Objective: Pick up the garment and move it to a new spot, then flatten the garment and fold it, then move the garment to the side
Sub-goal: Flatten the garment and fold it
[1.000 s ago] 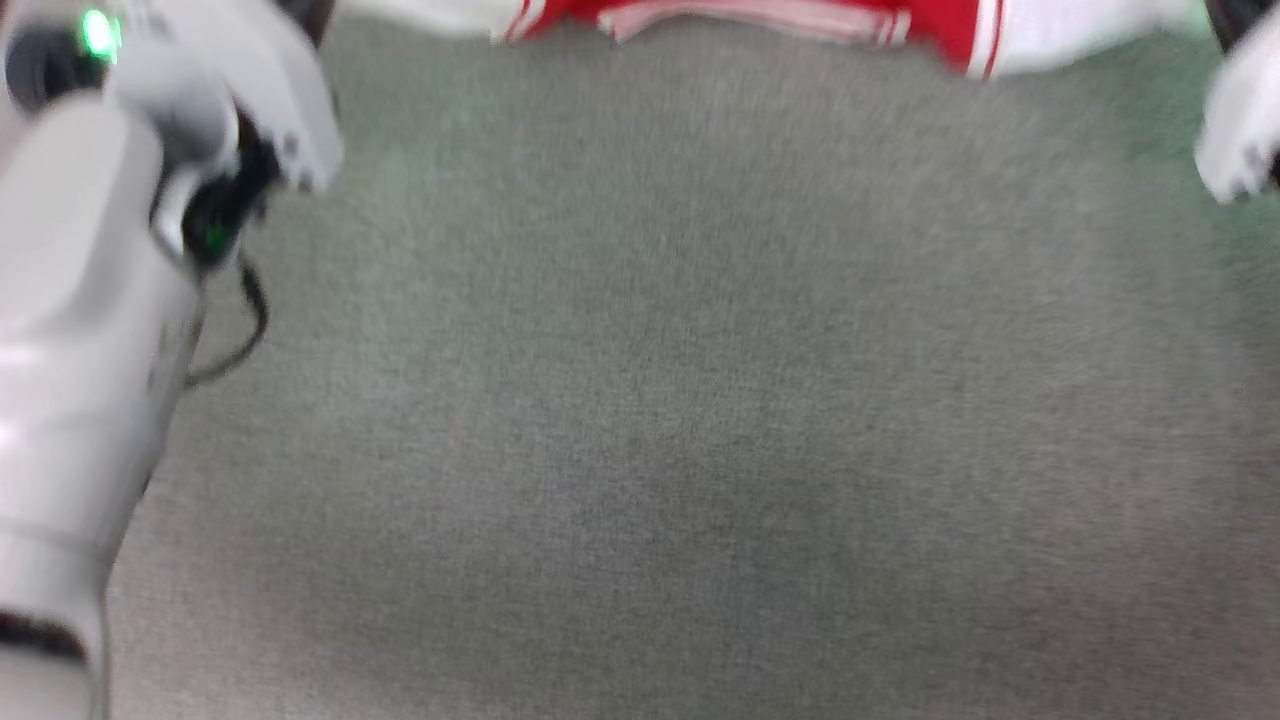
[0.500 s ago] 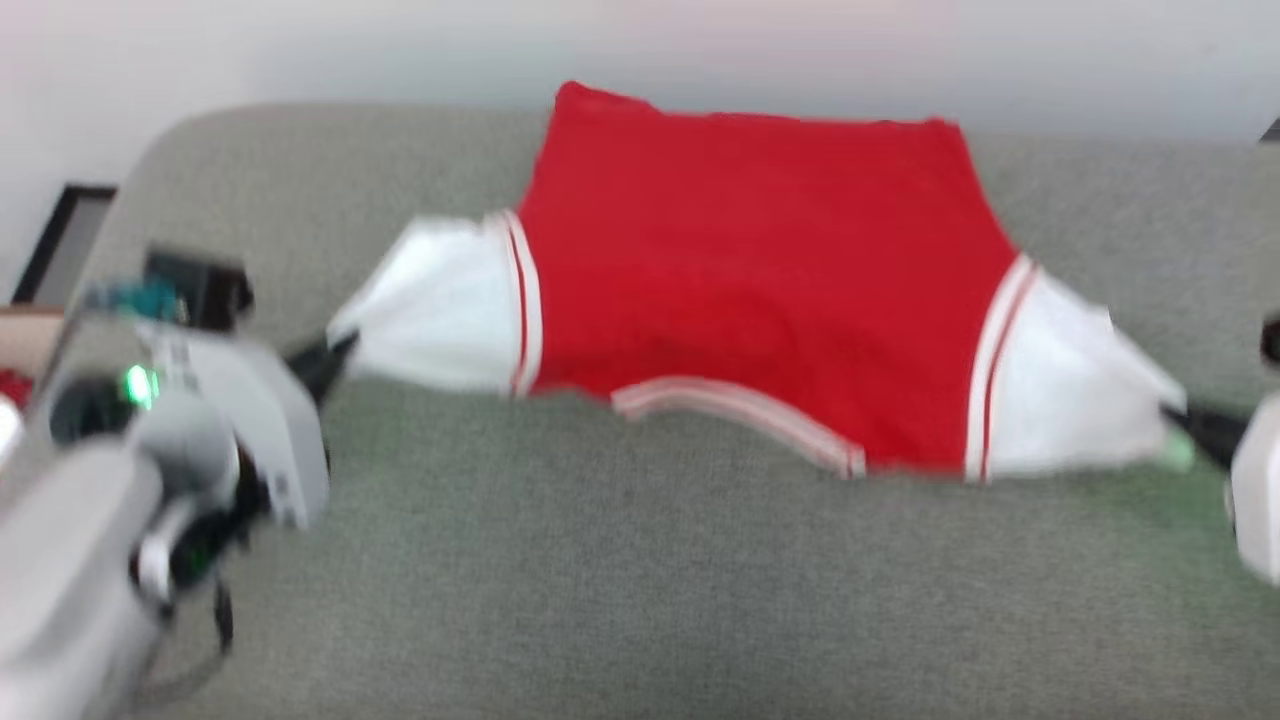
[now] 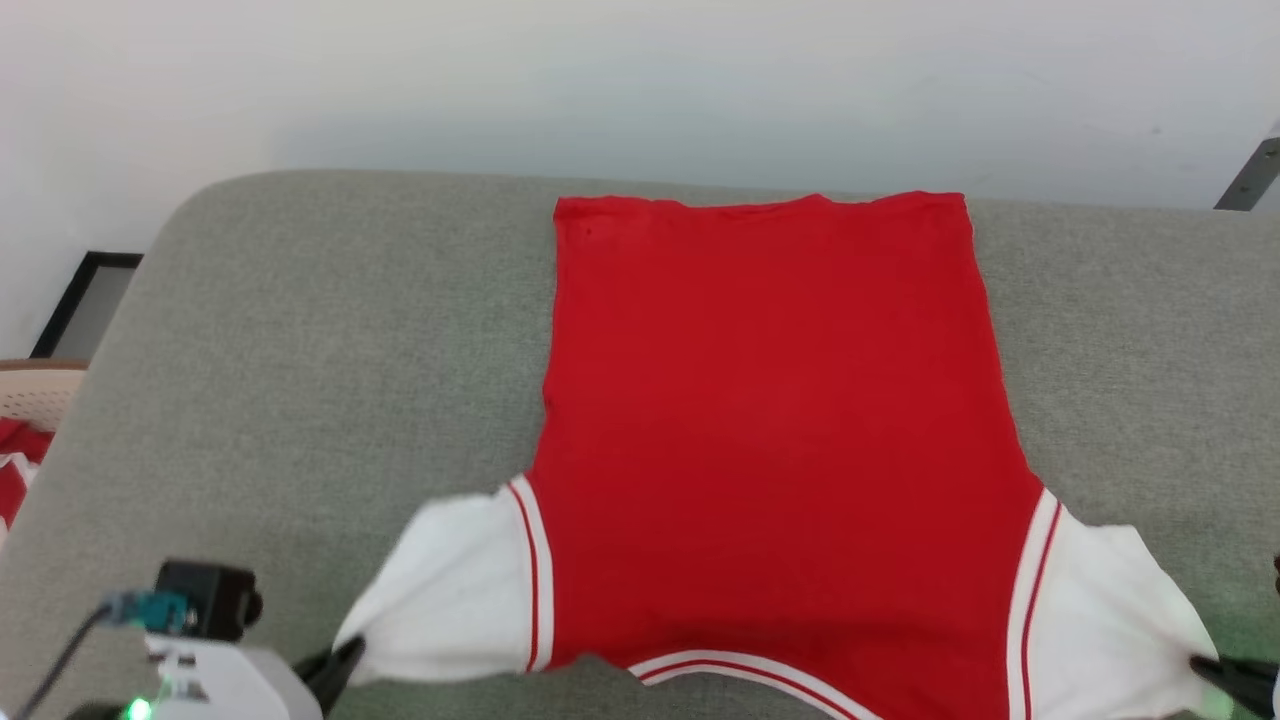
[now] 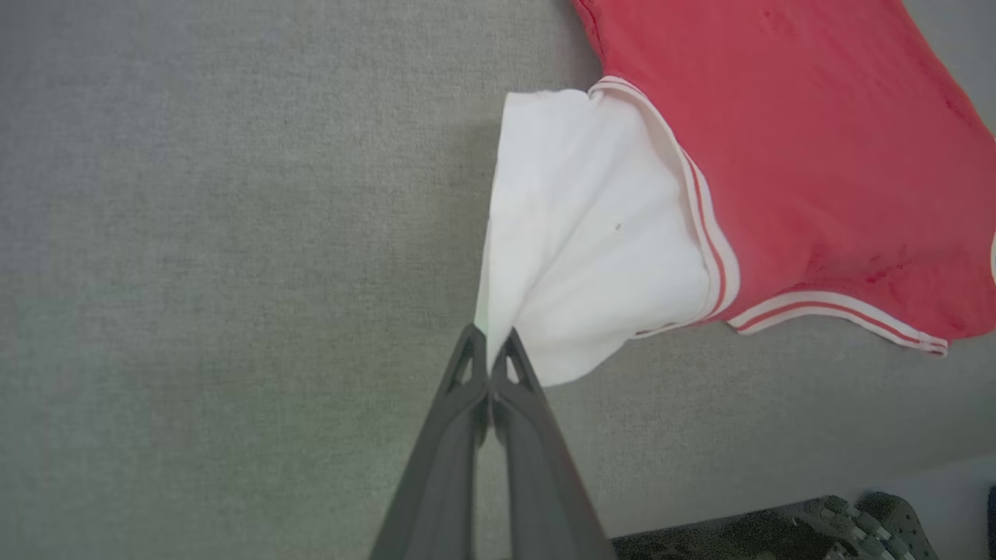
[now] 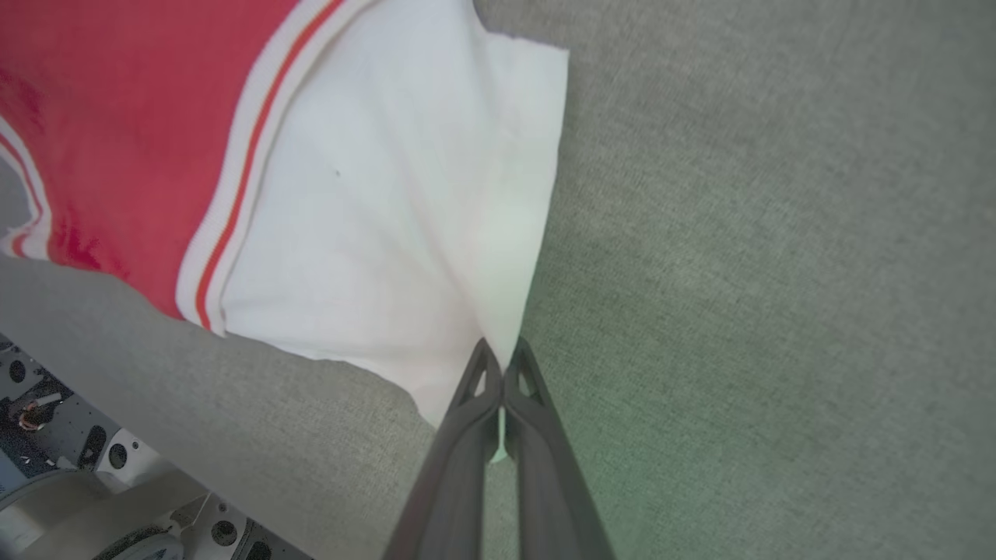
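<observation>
The garment, a red jersey with white sleeves and striped trim, lies spread flat on the grey cushion, plain red side up, hem toward the wall. My left gripper is shut on the edge of its left white sleeve; in the left wrist view the gripper pinches the cloth's edge. At the lower right my right gripper is shut on the other white sleeve, whose edge runs between the closed gripper.
A white wall rises behind the cushion. A beige perforated basket with a small red-and-white cloth sits at the far left. A dark frame leans by the wall. The robot's base lies below the cushion's front edge.
The head camera has tilted up, bringing the whole garment and the wall into view. Both grippers stay shut on the sleeves.
</observation>
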Motion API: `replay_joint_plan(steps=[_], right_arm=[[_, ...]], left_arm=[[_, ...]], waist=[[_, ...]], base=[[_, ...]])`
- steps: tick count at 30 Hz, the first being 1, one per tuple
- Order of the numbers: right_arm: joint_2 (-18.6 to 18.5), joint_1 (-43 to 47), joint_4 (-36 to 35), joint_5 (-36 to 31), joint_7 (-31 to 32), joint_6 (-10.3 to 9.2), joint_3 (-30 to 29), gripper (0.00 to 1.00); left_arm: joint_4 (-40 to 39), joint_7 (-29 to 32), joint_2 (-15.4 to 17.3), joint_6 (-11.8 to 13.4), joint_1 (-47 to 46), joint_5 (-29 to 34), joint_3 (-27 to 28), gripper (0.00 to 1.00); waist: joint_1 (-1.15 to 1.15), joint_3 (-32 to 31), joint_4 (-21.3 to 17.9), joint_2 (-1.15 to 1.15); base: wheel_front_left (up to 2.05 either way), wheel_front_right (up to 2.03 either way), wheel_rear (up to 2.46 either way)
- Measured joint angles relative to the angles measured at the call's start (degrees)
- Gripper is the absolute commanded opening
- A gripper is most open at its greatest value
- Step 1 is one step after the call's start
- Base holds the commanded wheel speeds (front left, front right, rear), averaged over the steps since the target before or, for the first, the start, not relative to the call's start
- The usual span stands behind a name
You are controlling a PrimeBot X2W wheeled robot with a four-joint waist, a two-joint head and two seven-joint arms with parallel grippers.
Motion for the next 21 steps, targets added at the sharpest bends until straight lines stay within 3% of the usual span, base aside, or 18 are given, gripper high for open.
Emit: replay_joint_plan(steps=[4, 12, 13, 14, 15, 17, 18, 21], right_arm=[[0.46, 3.91, 0.56, -1.22, 0.04, 0.00, -2.40, 0.00], [5.73, 6.22, 3.18, -8.12, 1.04, 0.00, -5.13, 0.00], [6.44, 6.22, 3.64, -8.96, 1.23, 0.00, -5.26, 0.07], [7.08, 6.21, 4.12, -9.56, 1.40, 0.00, -5.41, 0.26], [7.47, 6.14, 4.61, -10.51, 1.45, 0.00, -5.58, 0.26], [8.27, 6.04, 5.20, -11.79, 1.56, 0.00, -5.83, 0.57], [8.47, 5.92, 5.33, -12.76, 1.78, 0.00, -5.91, 1.00], [9.09, 5.75, 5.08, -13.83, 3.07, 0.00, -6.62, 1.00]], left_arm=[[-1.64, -1.56, 0.30, 2.04, 3.73, -0.20, -0.09, 0.00], [1.63, -3.78, -2.22, 1.05, 4.91, 0.37, -1.53, 0.00], [2.24, -3.98, -2.64, 0.93, 4.66, 0.74, -1.68, 0.00], [2.66, -4.03, -2.92, 0.66, 4.46, 0.82, -1.85, 0.00], [3.08, -4.12, -3.13, 0.45, 4.24, 0.99, -1.99, 0.00], [3.75, -4.28, -3.54, 0.09, 3.72, 1.38, -2.22, 0.00], [4.03, -4.42, -3.74, -0.03, 3.51, 1.48, -2.31, 0.00], [4.63, -4.91, -4.27, -0.47, 3.21, 1.77, -2.49, 0.00]], waist=[[0.00, 0.21, 0.39, 0.00], [0.00, 0.77, 0.78, 0.00], [0.00, 0.76, 0.79, 0.00], [0.00, 0.73, 0.81, 0.00], [0.00, 0.72, 0.82, 0.00], [0.00, 0.72, 0.81, 0.00], [0.00, 0.72, 0.81, 0.00], [0.00, 0.69, 0.75, 0.00]], base=[[0.00, 0.00, 0.00], [0.00, 0.00, 0.00], [0.00, 0.00, 0.00], [0.00, 0.00, 0.00], [0.00, 0.00, 0.00], [0.00, 0.00, 0.00], [0.00, 0.00, 0.00], [0.00, 0.00, 0.00]])
